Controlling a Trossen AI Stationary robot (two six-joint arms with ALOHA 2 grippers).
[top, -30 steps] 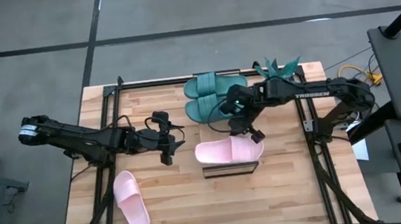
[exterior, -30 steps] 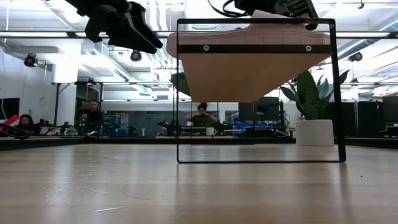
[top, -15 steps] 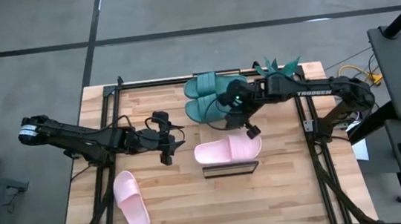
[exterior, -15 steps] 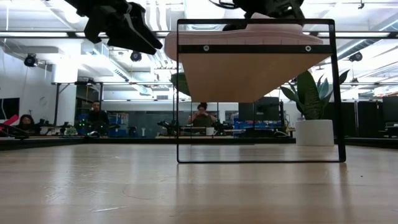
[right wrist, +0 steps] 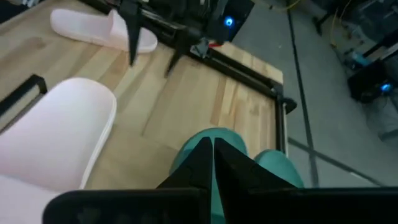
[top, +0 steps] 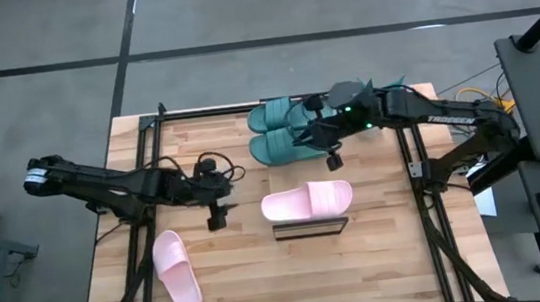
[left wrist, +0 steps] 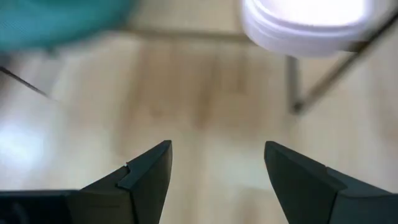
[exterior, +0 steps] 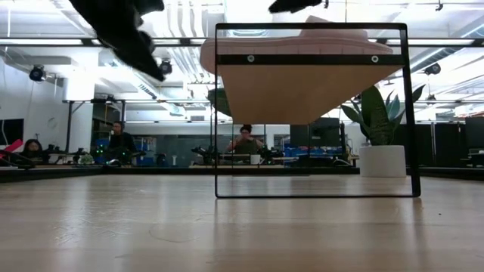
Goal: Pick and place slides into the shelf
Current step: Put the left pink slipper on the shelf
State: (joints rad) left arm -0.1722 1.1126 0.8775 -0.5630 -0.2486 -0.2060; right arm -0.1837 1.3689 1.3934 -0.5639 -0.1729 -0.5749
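High view: two teal slides (top: 278,130), two pink: one on shelf (top: 309,228), one on desk (top: 203,279). Left pincer (top: 216,220) open, empty; right pincer (top: 331,160) closed, empty.

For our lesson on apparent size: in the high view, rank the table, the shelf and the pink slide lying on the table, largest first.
1. Table, by far the largest.
2. Shelf and pink slide lying on the table: too alike to rank; a second pink slide hides much of the shelf.
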